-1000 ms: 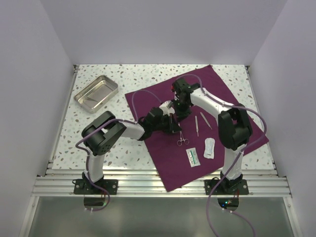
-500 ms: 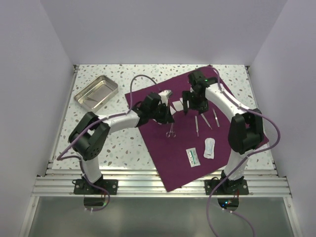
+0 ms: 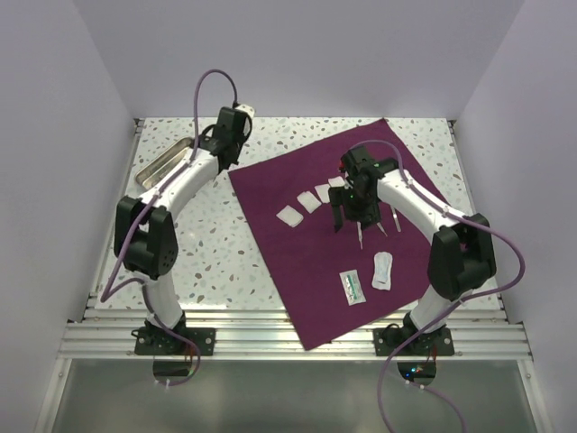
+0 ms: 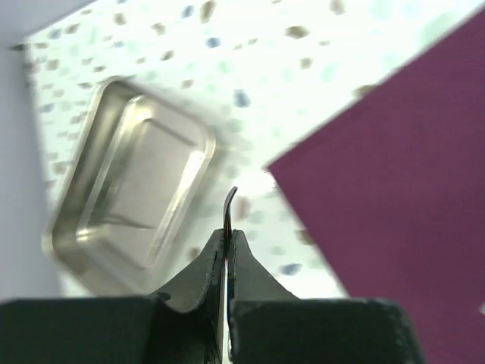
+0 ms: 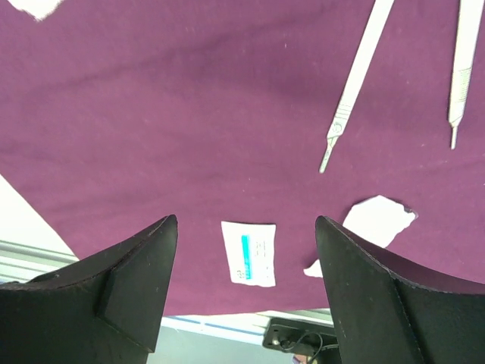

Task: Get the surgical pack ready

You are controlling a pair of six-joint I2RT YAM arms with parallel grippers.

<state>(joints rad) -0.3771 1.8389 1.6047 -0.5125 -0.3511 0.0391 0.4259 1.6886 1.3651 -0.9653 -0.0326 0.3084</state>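
Observation:
The surgical pack (image 3: 302, 271) is a deep purple cloth spread flat on the table, also seen in the left wrist view (image 4: 394, 152) and the right wrist view (image 5: 189, 98). On it lie white gauze pieces (image 3: 309, 203), thin metal handles (image 5: 352, 87), a teal-striped packet (image 5: 250, 254) and a white packet (image 3: 382, 270). My left gripper (image 4: 229, 233) hovers off the cloth's back left corner, shut on a thin curved metal instrument tip (image 4: 229, 203). My right gripper (image 5: 246, 221) hangs open above the cloth, holding nothing; in the top view it (image 3: 341, 219) is beside the handles.
A steel tray (image 4: 136, 197) sits at the back left of the speckled table (image 3: 207, 244), partly under my left arm (image 3: 180, 185). The aluminium rail (image 3: 288, 338) runs along the near edge. White walls close in the back and sides.
My left arm swung from the cloth's middle to the back left by the tray, carrying the instrument. My right gripper opened and shifted slightly right. The gauze pieces are now uncovered.

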